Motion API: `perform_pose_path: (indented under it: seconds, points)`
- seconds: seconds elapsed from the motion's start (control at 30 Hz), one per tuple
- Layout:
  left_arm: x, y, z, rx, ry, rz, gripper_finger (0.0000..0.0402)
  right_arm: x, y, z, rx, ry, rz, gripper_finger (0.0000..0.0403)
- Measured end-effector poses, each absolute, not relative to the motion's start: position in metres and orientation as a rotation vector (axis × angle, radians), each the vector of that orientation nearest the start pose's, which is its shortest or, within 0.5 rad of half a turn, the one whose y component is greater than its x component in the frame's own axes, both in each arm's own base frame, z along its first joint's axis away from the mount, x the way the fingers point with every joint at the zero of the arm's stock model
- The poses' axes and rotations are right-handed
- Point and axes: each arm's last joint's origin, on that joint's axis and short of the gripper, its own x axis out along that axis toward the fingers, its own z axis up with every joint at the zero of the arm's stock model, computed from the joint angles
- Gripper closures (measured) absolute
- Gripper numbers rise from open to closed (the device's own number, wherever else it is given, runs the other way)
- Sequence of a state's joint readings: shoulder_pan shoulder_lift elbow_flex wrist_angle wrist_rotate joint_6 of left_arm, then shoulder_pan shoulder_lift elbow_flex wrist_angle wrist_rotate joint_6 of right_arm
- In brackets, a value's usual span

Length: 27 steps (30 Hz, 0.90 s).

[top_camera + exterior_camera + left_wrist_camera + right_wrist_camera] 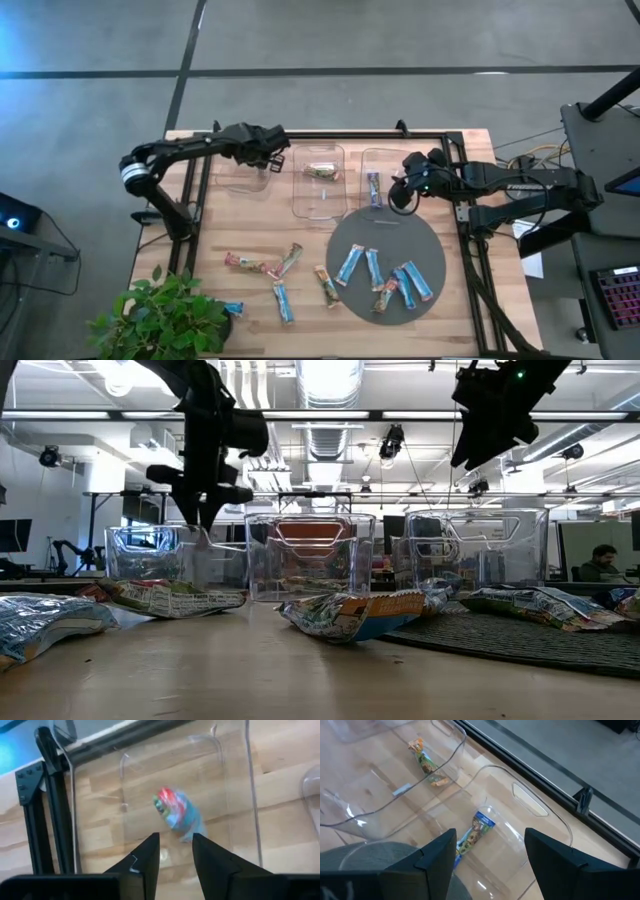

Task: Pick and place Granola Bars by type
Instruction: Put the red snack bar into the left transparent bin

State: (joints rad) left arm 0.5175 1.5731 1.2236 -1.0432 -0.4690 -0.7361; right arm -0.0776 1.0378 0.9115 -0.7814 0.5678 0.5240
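Note:
My left gripper (268, 152) hangs open over the left clear bin (243, 172). In the left wrist view a light blue granola bar (177, 814) with a red end shows blurred just past my fingertips (175, 851), inside the bin's outline (235, 795). My right gripper (402, 188) is partly open above the right bin (385, 160), where a purple-blue bar (474, 834) lies on the floor. A tan bar (322, 172) lies in the middle bin (318, 200). Several more bars lie on the grey round mat (420, 240) and on the wood (283, 300).
The three clear bins stand in a row along the table's far side, inside a black frame (205, 190). A potted plant (165, 315) sits at the near left corner. Loose bars (245, 262) (327, 285) lie between the plant and the mat.

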Motion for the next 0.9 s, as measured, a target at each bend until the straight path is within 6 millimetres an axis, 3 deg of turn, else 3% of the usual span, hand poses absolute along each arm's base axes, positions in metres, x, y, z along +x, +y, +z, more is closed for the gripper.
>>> perform_pose_path:
  seconds: [0.33, 0.63, 0.9]
  points:
    - [0.247, 0.133, 0.243, -0.689, 1.134, 1.253, 0.0298, 0.192, -0.031, 0.288, 0.252, 0.699, -0.81, 0.0177]
    - [0.251, 0.091, 0.217, -0.757, 1.191, 1.229, 0.0298, 0.192, -0.031, 0.288, 0.236, 0.701, -0.815, 0.0177]
    - [0.276, 0.056, 0.232, -0.747, 1.049, 1.129, 0.0298, 0.191, -0.034, 0.288, 0.228, 0.705, -0.828, 0.0177]
